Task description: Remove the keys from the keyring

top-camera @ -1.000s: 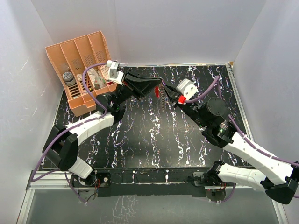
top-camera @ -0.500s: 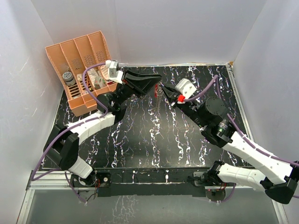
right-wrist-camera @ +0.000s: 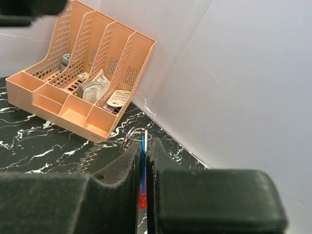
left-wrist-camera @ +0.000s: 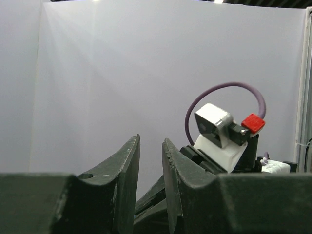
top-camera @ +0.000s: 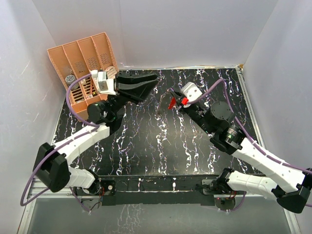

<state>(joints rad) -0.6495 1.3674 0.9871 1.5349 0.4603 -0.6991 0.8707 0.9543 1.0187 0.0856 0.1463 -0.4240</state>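
My right gripper [top-camera: 170,96] hangs over the middle back of the table, shut on a blue key head [right-wrist-camera: 142,163] that I see edge on between its fingers [right-wrist-camera: 163,161]. The thin silvery ring [right-wrist-camera: 137,137] sticks out past the fingertips. The red fob [top-camera: 171,103] of the keyring hangs just under the jaws and shows as a red patch [right-wrist-camera: 142,201] in the right wrist view. My left gripper [top-camera: 152,79] is raised to the left of it, apart from it, jaws a little open and empty [left-wrist-camera: 150,146].
An orange desk organiser [top-camera: 83,58] with small items stands at the back left, also in the right wrist view [right-wrist-camera: 73,114]. White walls close in three sides. The right arm's white wrist camera [left-wrist-camera: 214,126] shows ahead of my left fingers.
My left gripper has let go and drawn back to the left and upward, away from the right gripper. The right gripper keeps the key and keyring, with the red fob now hanging below.
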